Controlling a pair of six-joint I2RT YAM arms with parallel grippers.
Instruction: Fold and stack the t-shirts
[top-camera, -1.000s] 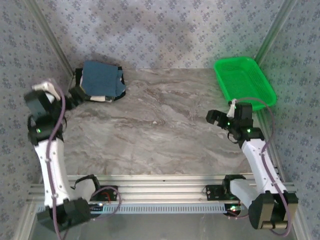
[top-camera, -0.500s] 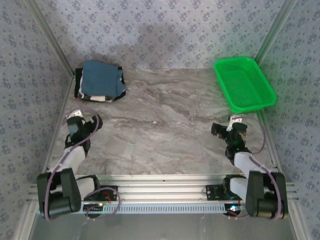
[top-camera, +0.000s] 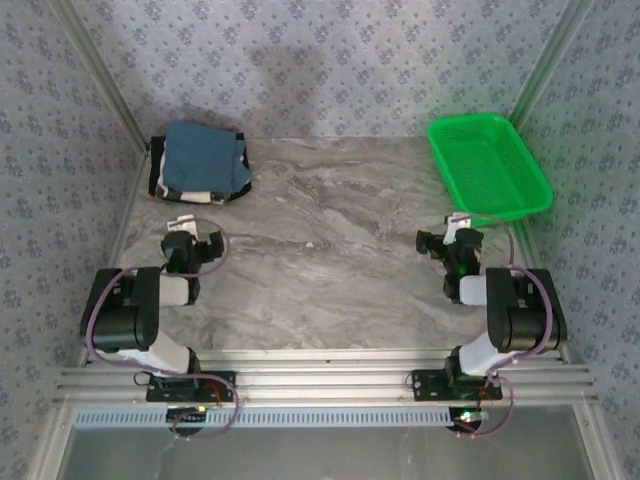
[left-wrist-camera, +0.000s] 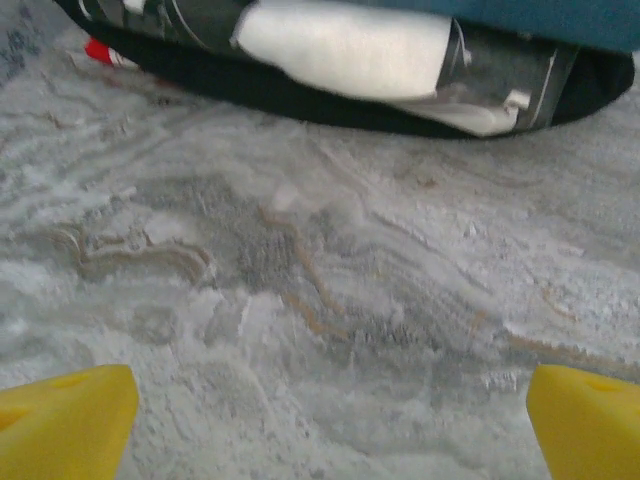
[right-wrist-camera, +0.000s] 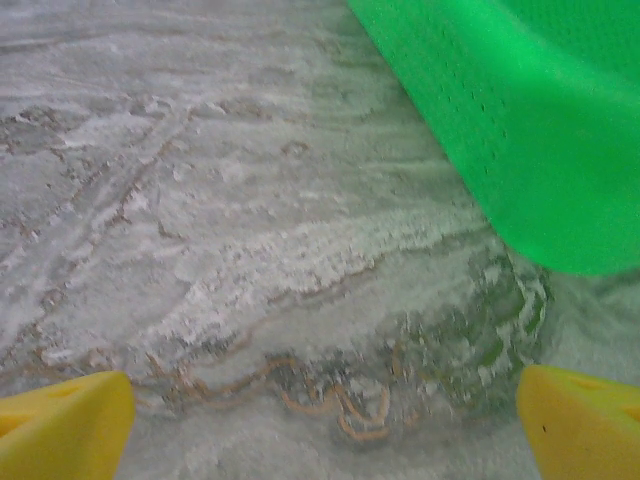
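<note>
Several t-shirts lie folded in one stack at the table's far left. The dark teal-blue t-shirt (top-camera: 205, 155) is on top, and cream-white, dark grey and black ones are under it. My left gripper (top-camera: 190, 243) rests low on the table a short way in front of the stack, open and empty. In the left wrist view the cream-white t-shirt (left-wrist-camera: 350, 48) and a strip of the teal-blue t-shirt (left-wrist-camera: 530, 12) lie ahead of the left gripper (left-wrist-camera: 325, 430). My right gripper (top-camera: 447, 240) sits open and empty near the basket; the right wrist view shows bare table between the fingers of the right gripper (right-wrist-camera: 322, 430).
A bright green plastic basket (top-camera: 490, 165) stands at the far right, its wall (right-wrist-camera: 520, 120) just ahead of the right gripper. Both arms are folded back over their bases at the near edge. Patterned walls and metal rails close in the marble table (top-camera: 330, 250).
Both arms have drawn back and folded down toward their bases. The left gripper has left the stack's side and dropped to the table. The stack has not moved.
</note>
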